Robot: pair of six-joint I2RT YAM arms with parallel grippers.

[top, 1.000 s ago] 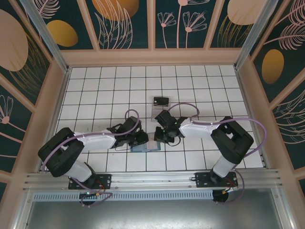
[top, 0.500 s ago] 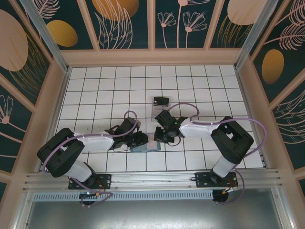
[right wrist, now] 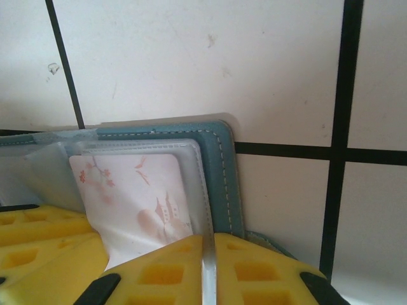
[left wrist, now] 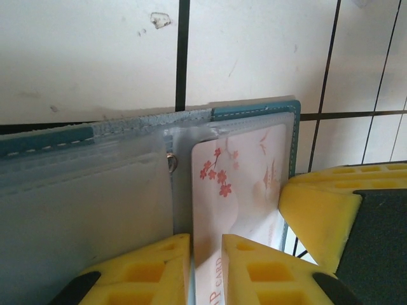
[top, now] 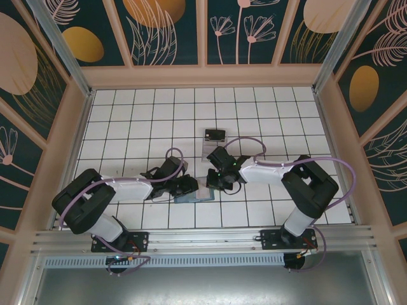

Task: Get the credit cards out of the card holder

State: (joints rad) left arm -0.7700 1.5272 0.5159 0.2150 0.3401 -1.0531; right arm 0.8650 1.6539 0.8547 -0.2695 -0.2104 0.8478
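Teal card holder lay open on the bench btwn both claws. At its sleeve edge the right claw pinched shut, prob. to anchor it. The left claw was closing on the blossom-print credit card, part-pocketed, ready to slide out.

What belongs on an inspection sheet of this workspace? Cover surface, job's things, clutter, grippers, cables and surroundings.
Surface: white tiled table, dark grid lines, slight scuffs.
Job's things: teal card holder lying open; white blossom-print credit card in its clear sleeve; dark card on the clear tray beyond.
Clutter: nothing seen.
Grippers: left gripper closing on the credit card; right gripper pinching the holder's clear sleeve edge.
Cables: purple cables looped along both arms.
Surroundings: floral wall panels, metal frame rail.
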